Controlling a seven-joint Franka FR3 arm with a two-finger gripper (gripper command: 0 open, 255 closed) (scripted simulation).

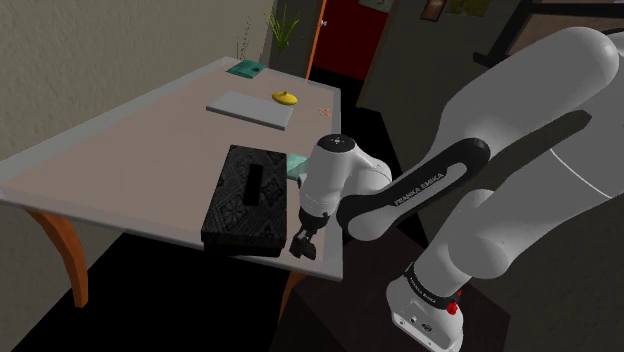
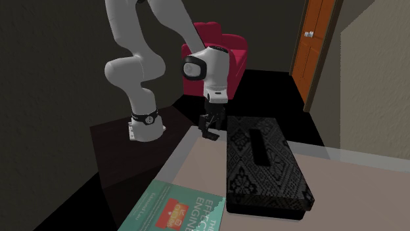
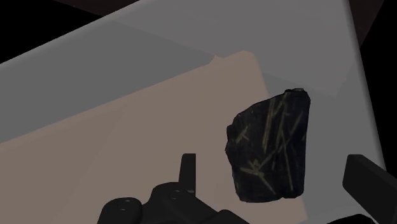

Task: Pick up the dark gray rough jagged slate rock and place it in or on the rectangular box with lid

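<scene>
Pre-grasp; nothing lifted yet. The all-black two-finger pincer (image 1: 303,244) is wide, neither finger touching anything. Between the fingers, nearer one of them, lies the dark grey jagged rock with pale streaks (image 3: 270,147). It rests on the beige-topped bench (image 1: 150,120) at the bench corner, just beside the stand-side end of the black patterned rectangular box with lid (image 1: 248,195).

Next move, by my reading: centre over the rock, descend, close, then a short carry onto the box lid.

White arm (image 1: 520,170) folded at the elbow, forearm low, wrist turned down over the bench edge beside the box.
</scene>
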